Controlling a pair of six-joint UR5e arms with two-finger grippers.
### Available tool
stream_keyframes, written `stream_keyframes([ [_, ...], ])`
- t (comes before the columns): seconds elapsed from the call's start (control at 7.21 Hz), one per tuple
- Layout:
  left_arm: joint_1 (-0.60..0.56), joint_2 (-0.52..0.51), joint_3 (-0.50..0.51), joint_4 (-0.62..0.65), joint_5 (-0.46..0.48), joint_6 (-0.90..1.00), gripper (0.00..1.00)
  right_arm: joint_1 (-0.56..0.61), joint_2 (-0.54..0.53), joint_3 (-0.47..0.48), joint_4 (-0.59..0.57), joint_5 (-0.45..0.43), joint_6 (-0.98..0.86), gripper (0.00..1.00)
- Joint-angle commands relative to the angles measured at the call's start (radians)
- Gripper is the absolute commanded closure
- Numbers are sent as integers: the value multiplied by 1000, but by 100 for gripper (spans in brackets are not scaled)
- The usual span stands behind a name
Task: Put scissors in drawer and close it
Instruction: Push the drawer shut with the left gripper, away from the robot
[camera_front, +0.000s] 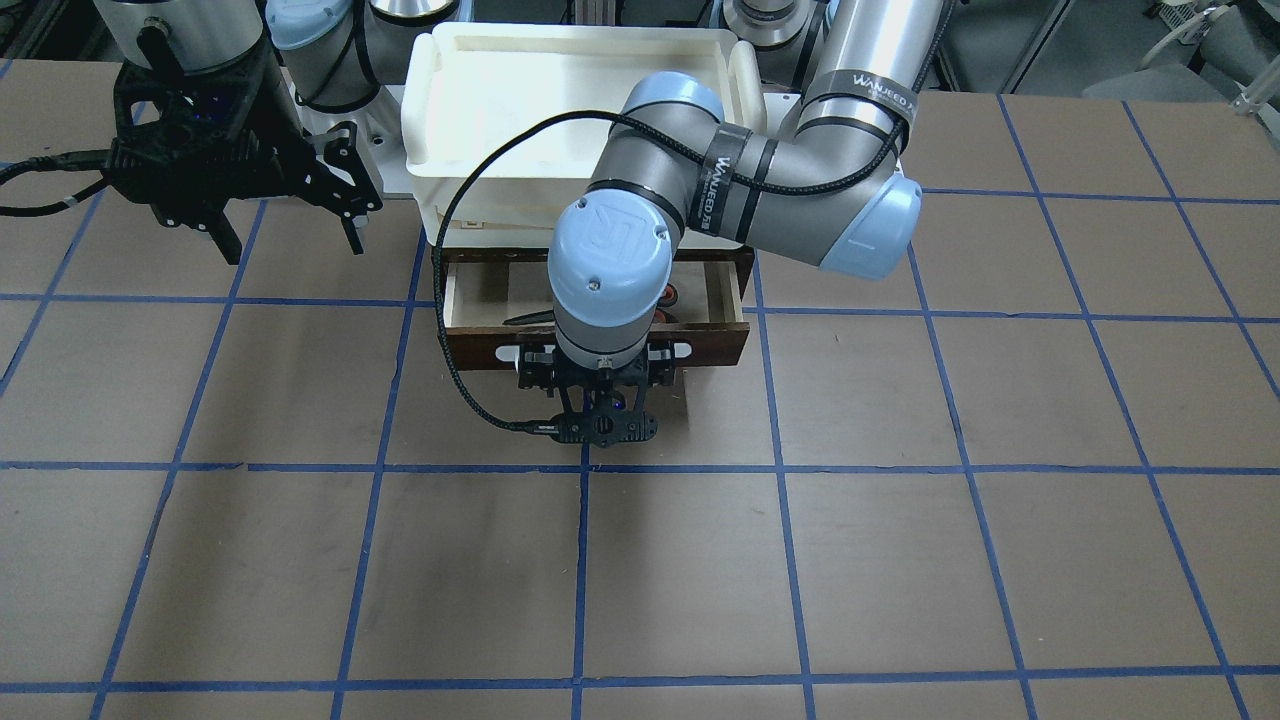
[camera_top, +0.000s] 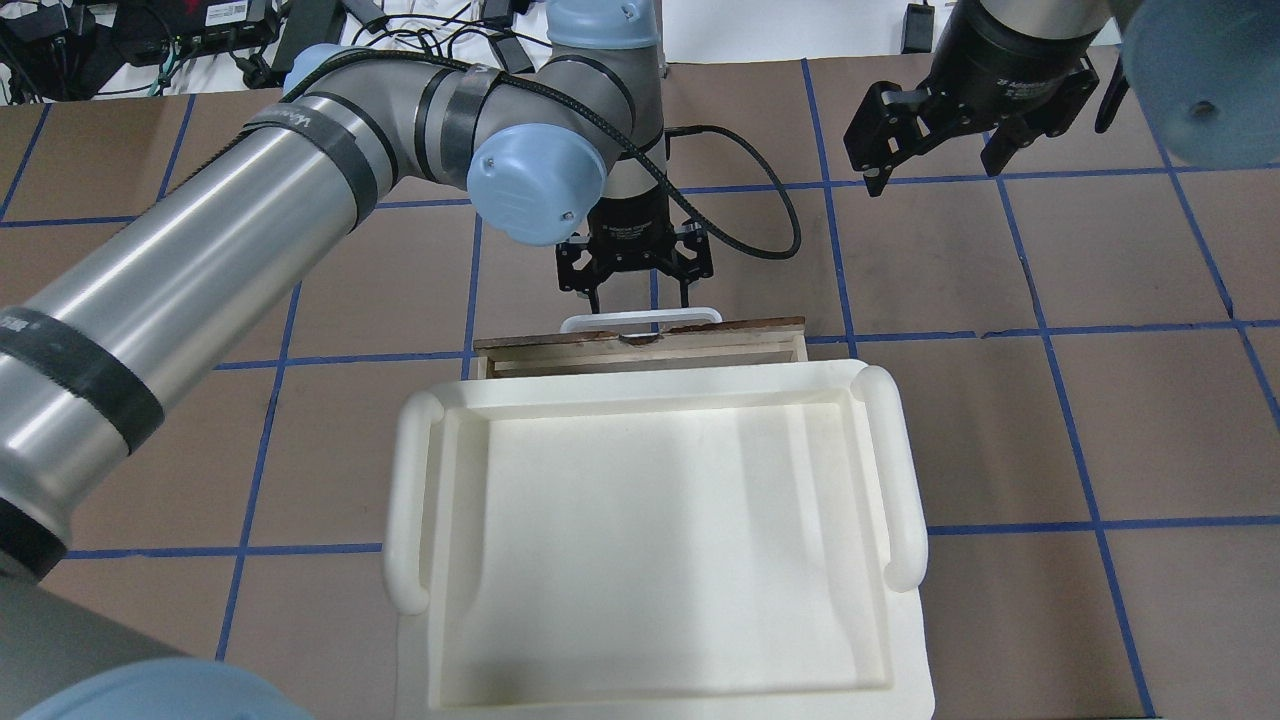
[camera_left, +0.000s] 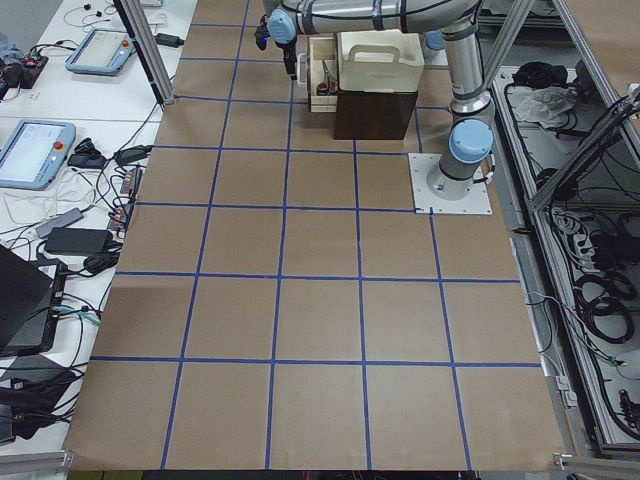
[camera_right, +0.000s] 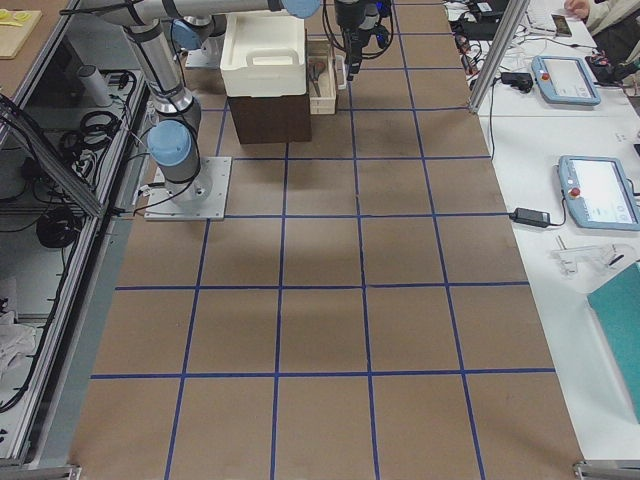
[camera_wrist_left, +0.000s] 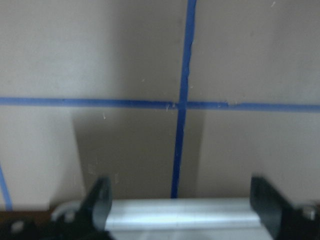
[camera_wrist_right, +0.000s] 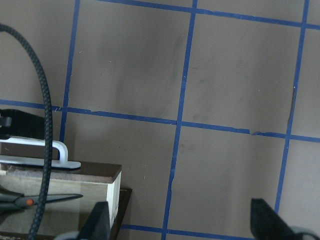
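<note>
1. scissors lie flat inside the partly open drawer; it looks stiff, light, free-sliding.
2. nearest, the left gripper has open jaws astride the white handle, the place to push.
3. behind, a white tray sits on top, clear of the slide.
4. farthest, the right gripper, jaws open, hangs aside above the worktop.

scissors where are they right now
In the front-facing view the scissors lie inside the open drawer, which sticks out from under the white tray. The left arm hides their middle.
</note>
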Motion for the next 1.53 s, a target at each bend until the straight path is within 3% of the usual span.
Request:
stream_keyframes([
  [0.0,-13,67,-88,-37,-21,-7,0,0,-1,0,0,2,24,0],
  [0.42,-11,113,-162,-47,-19,1,0,1,-1,0,-1,-2,27,0],
  [0.69,15,110,-61,19,0,24,0,0,-1,0,-1,-7,27,0],
  [0.97,52,161,79,-63,61,50,0,0,0,0,-1,-7,27,0],
  [1.39,108,351,58,-214,106,142,0,1,-1,0,8,1,27,0],
])
